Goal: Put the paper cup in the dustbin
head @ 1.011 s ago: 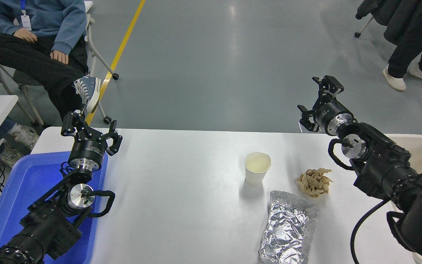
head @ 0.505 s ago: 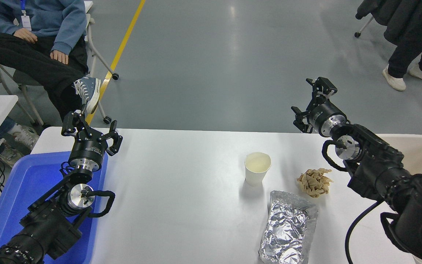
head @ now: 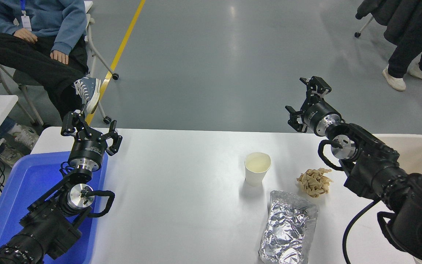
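Observation:
The white paper cup [head: 257, 168] stands upright right of the table's middle. The beige dustbin [head: 421, 152] shows at the right edge, mostly hidden behind my right arm. My right gripper [head: 303, 99] is open and empty, raised over the table's far edge, up and to the right of the cup and well apart from it. My left gripper [head: 89, 128] is open and empty, parked over the blue tray at the lower left.
A crumpled brown paper wad [head: 314, 182] lies right of the cup. A silver foil bag [head: 288, 227] lies in front of it. A blue tray [head: 24, 190] sits at the left. A person [head: 39, 36] sits at the far left; another stands at the far right.
My right gripper has moved left along the table's far edge, closer to the cup's side. The cup and the left arm have not moved.

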Available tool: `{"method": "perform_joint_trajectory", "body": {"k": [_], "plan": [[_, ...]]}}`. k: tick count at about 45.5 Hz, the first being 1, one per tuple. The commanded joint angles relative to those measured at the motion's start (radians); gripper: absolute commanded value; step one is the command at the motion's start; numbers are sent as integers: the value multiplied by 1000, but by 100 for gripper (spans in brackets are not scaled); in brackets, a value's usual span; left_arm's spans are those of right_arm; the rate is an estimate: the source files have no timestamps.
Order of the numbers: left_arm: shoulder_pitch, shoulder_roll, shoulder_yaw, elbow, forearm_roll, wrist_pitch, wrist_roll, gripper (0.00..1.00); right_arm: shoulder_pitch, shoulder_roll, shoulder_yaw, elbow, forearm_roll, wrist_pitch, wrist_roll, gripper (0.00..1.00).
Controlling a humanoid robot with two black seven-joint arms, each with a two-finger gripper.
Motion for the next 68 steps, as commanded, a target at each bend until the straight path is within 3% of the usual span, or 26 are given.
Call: {"method": "perform_joint_trajectory", "body": {"k": [1, 19, 27, 34, 48, 68], "plan": [[0, 0, 0, 0, 0, 0, 0, 100, -8, -160, -55, 247, -112, 45, 1, 100], [0, 0, 0, 0, -2, 0, 0, 100, 23, -224, -55, 532, -733, 39, 4, 100], [-2, 0, 0, 0, -2, 0, 0, 100, 22, -198, -83, 546, -1068, -4, 42, 100], [-2, 0, 0, 0, -2, 0, -1, 100, 25, -200, -161, 577, -1264, -96, 64, 100], [-2, 0, 0, -1, -2, 0, 0, 100, 22, -203, -353, 572, -1500, -304, 64, 100], [0, 0, 0, 0, -2, 0, 0, 100, -4, -195, -362, 526, -1537, -326, 56, 100]]}}
